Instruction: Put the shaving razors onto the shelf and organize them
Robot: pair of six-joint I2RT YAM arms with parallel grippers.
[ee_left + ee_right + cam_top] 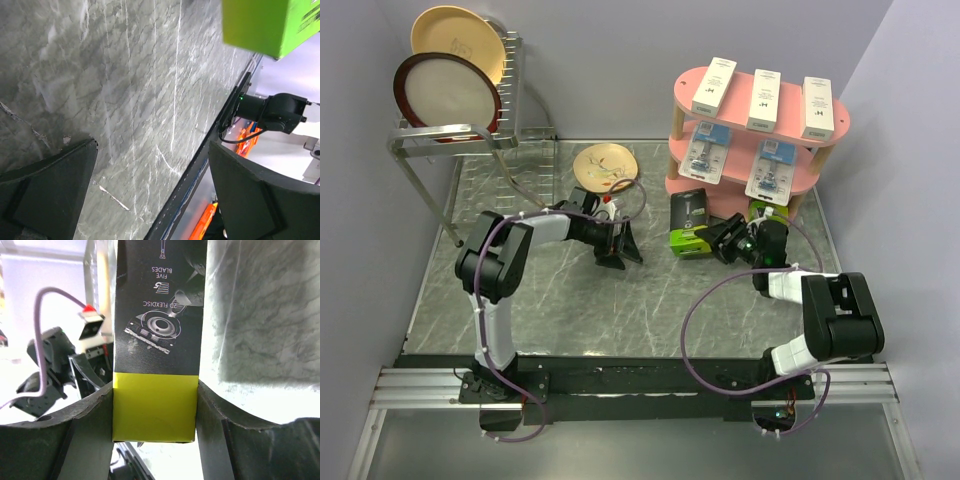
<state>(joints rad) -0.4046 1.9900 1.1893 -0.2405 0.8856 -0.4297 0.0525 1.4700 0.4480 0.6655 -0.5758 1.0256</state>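
1. The grey marbled table (570, 300) carries everything. The work goes on at its far right, where the pink shelf (682, 95) stands. The left gripper (618, 248) hangs over the middle of the table with its fingers spread as wide as they go and nothing between them. It is best left there, clear of the right arm's path.
2. The shelf's top board holds three slim white boxes (714, 85) and its middle board holds two blister cards (705, 155). Under the middle board on the right, a lime-green pack (761, 212) shows on the lowest board. The left part of that lowest board looks like the free spot to aim for.
3. The black-and-lime-green razor box (688, 225) sits just in front of the shelf's left foot, in the right gripper (725, 240). I cannot tell whether it rests on the table or is lifted. It should be raised enough to clear the board's rim, then slid in low so that it misses the middle board and the wooden post.
4. The right fingers (95, 405) are closed partway and press both side faces of the box's lime end squarely. That grip is near one end, so the long black part may swing. Moving slowly should keep it level, and it should be set beside the other green pack with the label facing outward.
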